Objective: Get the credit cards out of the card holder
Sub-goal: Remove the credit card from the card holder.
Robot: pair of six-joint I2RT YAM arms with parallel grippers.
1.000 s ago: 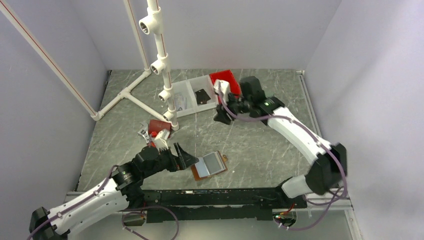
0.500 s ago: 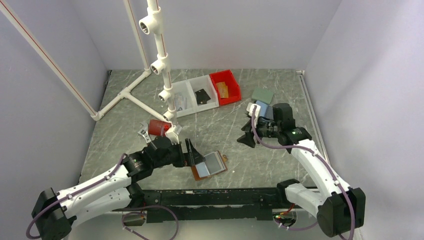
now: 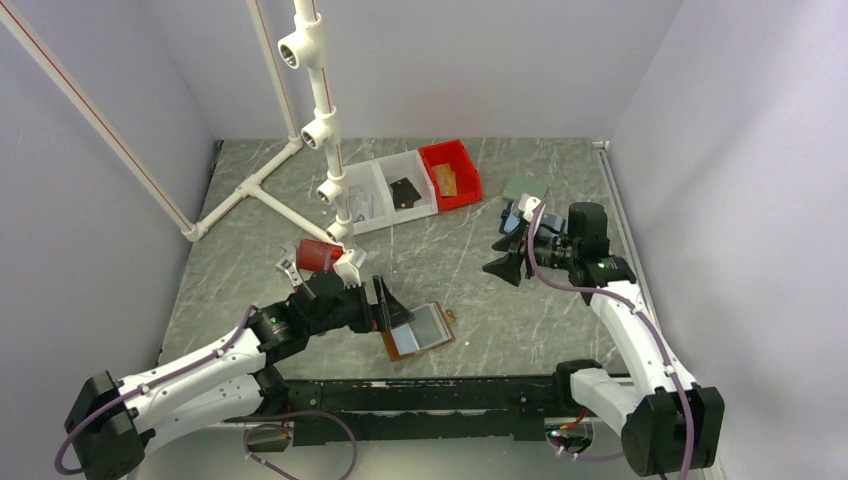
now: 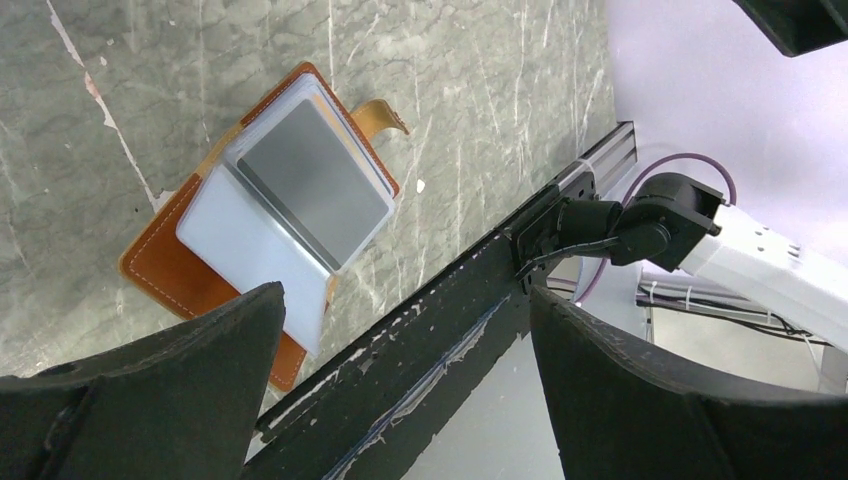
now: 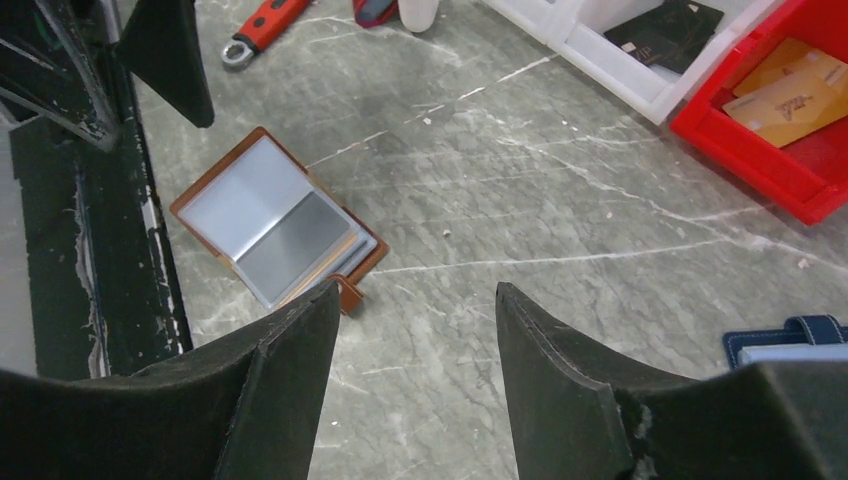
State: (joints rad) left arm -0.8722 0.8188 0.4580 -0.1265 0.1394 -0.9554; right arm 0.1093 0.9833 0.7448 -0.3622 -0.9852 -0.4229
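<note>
Brown card holder (image 3: 418,331) lies open by the near edge of the surface (image 3: 500,310) — long axis nearly along that edge, strap end rightward, grey credit card (image 3: 430,322) showing. Left jaws spread, empty, just beside it; right jaws spread, empty — farther, toward the right edge.

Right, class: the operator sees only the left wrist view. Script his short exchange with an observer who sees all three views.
Operator: Where is the right gripper?
Observer: It is open, above bare table to the right of the holder, near a blue case.
Operator: Are any cards already out?
Observer: A black card lies in the white tray.
</note>
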